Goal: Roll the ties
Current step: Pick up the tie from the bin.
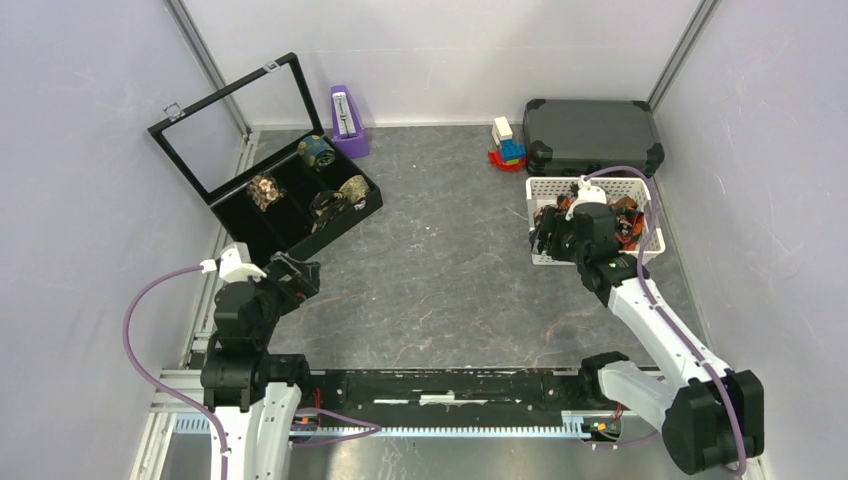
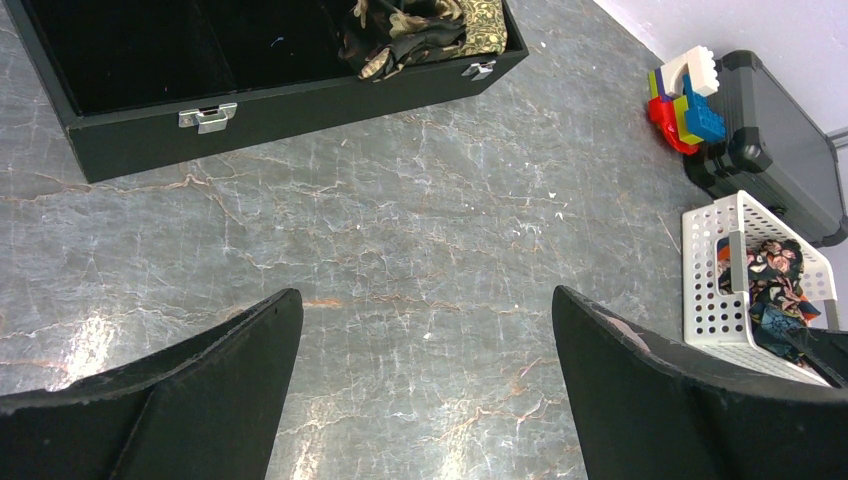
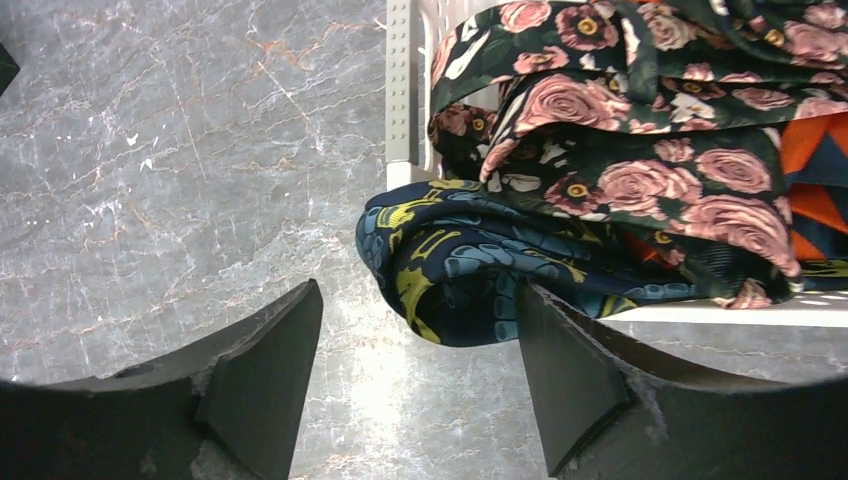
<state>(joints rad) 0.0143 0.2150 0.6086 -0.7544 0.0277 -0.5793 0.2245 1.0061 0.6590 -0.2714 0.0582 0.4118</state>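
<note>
Now right tool agape, straddling navy tie fold draped over basket rim; left tool wide, empty.

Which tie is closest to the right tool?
The navy tie with blue-gold paisley, bulging out over the basket rim between the right tool tips; the rose-print tie lies deeper inside.

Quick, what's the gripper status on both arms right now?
Left gripper: open, holding nothing.
Right gripper: open, nothing gripped yet; the navy paisley tie hanging out of the white basket sits between its jaws.
</note>
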